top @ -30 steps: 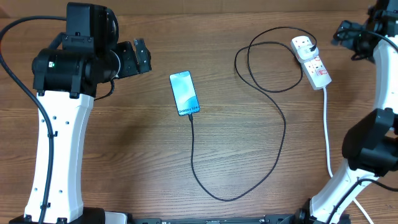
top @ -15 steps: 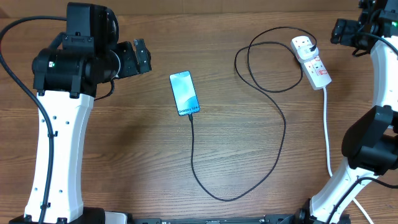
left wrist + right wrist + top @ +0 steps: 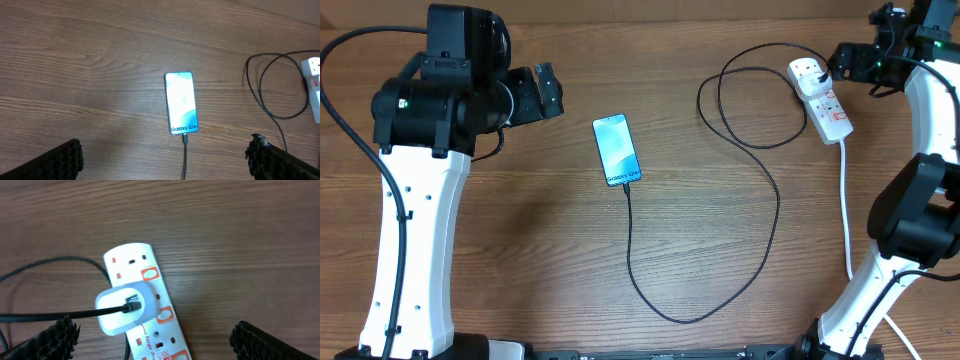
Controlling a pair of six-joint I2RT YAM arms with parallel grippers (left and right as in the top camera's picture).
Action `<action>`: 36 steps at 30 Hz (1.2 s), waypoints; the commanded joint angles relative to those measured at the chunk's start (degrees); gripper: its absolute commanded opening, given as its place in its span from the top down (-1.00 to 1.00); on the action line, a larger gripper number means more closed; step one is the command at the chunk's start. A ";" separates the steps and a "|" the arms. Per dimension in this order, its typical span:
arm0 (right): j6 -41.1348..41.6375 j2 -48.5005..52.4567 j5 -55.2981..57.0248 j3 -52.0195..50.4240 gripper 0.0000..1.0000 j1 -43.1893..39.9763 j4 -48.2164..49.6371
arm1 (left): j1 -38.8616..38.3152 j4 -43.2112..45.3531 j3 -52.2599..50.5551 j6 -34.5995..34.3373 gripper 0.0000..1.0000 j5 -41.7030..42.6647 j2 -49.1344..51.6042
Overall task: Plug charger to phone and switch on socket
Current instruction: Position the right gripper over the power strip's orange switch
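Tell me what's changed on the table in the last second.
The right pincer swung left toward the socket, open and holding nothing. The left pincer, phone, charger and socket stayed put.

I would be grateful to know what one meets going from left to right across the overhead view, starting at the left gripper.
left gripper → phone → charger → socket

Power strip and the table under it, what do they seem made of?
The power strip looks like smooth white moulded plastic with red markings. The table shows brown wood grain, matte; solid wood or laminate, I cannot tell.
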 commanded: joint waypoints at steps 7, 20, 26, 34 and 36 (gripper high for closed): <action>-6.60 3.10 -4.28 -2.99 -1.00 -0.55 1.07 | 0.28 0.24 -0.15 1.05 -1.00 -0.76 0.04; -3.13 3.15 4.02 -3.02 -1.00 -3.87 3.45 | 0.28 0.28 -0.15 1.05 -1.00 -0.76 0.07; 2.08 4.57 9.73 -3.02 -1.00 -3.69 5.51 | 0.26 0.20 -0.15 1.05 -1.00 -0.72 0.07; 6.82 6.93 9.88 -3.02 -1.00 -3.15 6.05 | 0.26 0.20 -0.15 1.05 -1.00 -0.70 0.22; 7.67 6.99 9.73 -3.02 -1.00 -2.95 6.34 | 0.26 0.22 -0.15 1.05 -0.99 -0.72 0.22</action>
